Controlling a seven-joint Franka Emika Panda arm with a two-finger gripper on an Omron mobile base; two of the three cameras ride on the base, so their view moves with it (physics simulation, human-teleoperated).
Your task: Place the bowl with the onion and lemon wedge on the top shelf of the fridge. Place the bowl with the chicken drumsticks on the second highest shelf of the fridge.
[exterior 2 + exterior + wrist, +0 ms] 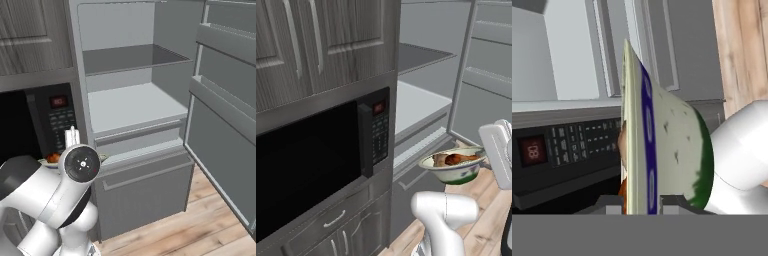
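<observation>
My gripper (484, 158) is shut on the right rim of the bowl with the chicken drumsticks (454, 170), a pale cream bowl with a greenish outside. It hangs level in the air in front of the open fridge (423, 102). The browned drumsticks (452, 159) lie inside it. In the hand view the bowl (677, 150) stands edge-on, its rim clamped between the fingertips of the gripper (641, 201). The fridge (134, 106) shows two flat bare shelves, the upper shelf (134, 60) above the lower shelf (131, 104). The bowl with the onion and lemon wedge is out of view.
A black microwave (316, 150) is built into the grey cabinets left of the fridge, close beside the bowl. The fridge door (225, 100) stands open on the right. A closed drawer (145, 185) sits below the shelves. Wooden floor (491, 210) lies underneath.
</observation>
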